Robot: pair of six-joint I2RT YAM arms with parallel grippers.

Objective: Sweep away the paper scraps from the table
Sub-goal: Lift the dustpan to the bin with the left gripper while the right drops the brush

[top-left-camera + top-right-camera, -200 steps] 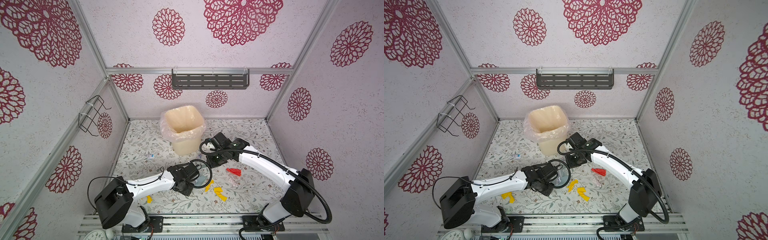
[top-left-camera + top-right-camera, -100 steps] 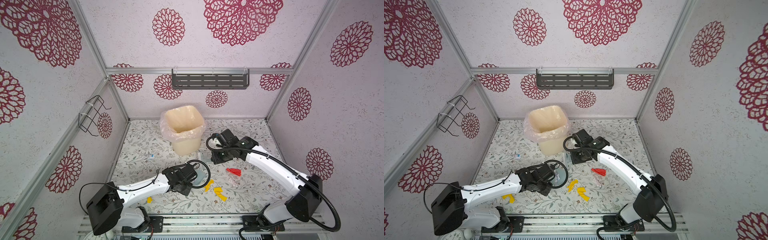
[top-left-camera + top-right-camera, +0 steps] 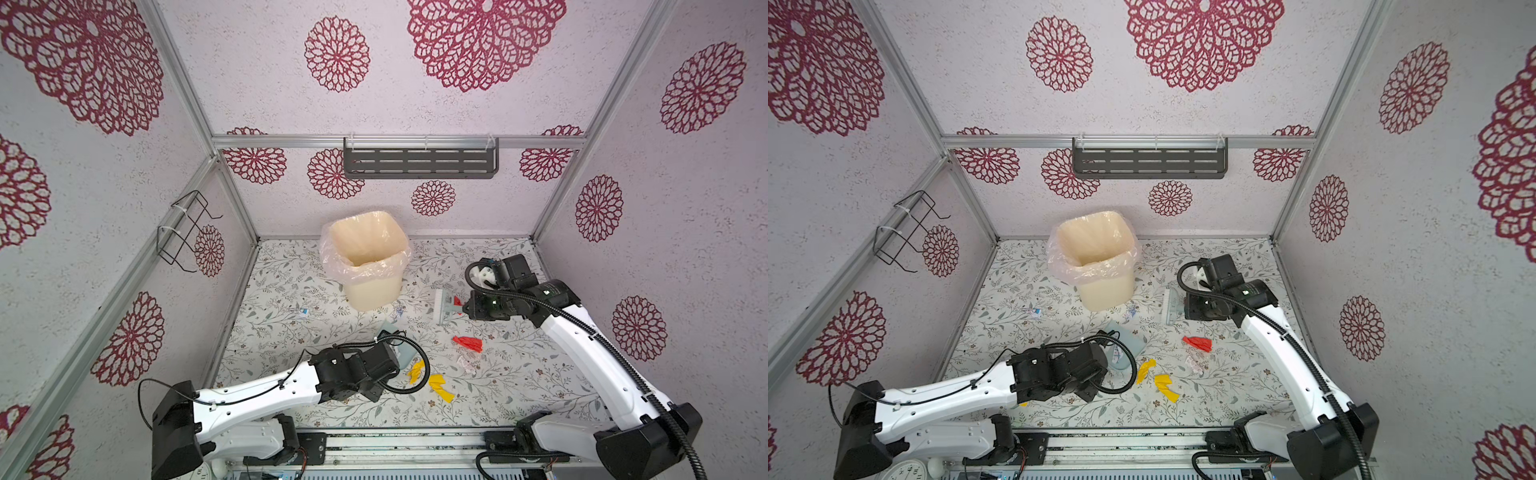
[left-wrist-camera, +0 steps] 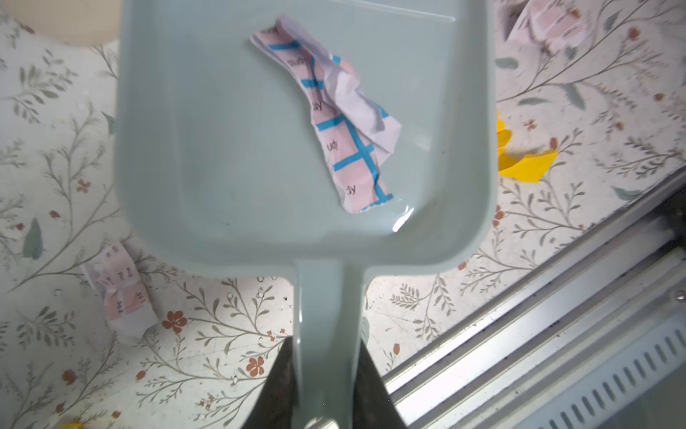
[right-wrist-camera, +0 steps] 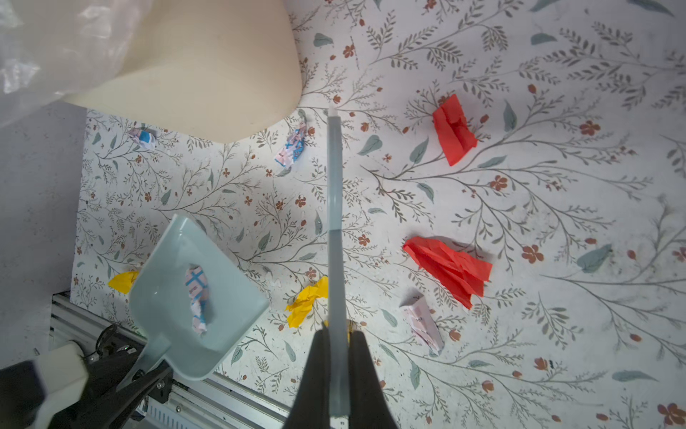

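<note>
My left gripper (image 4: 326, 356) is shut on the handle of the pale blue dustpan (image 4: 230, 156), which is held above the table (image 3: 291, 291) at front centre with one pink-and-blue paper scrap (image 4: 345, 122) in it. My right gripper (image 5: 336, 334) is shut on the hand brush (image 5: 334, 223), held over the table right of the bin in both top views, brush (image 3: 442, 307). Between the two lie paper scraps: red (image 3: 468, 343), yellow (image 3: 417, 371), whitish-pink (image 3: 464, 363). Another red scrap (image 5: 453, 130) sits by the brush.
A cream bin (image 3: 365, 257) lined with a clear bag stands at the back centre, small scraps (image 5: 291, 148) at its foot. A metal rail (image 4: 557, 334) runs along the table's front edge. Lilac walls close in three sides.
My right arm has carried the brush to the right, away from the dustpan. My left arm has shifted its elbow; the dustpan has been lifted.
</note>
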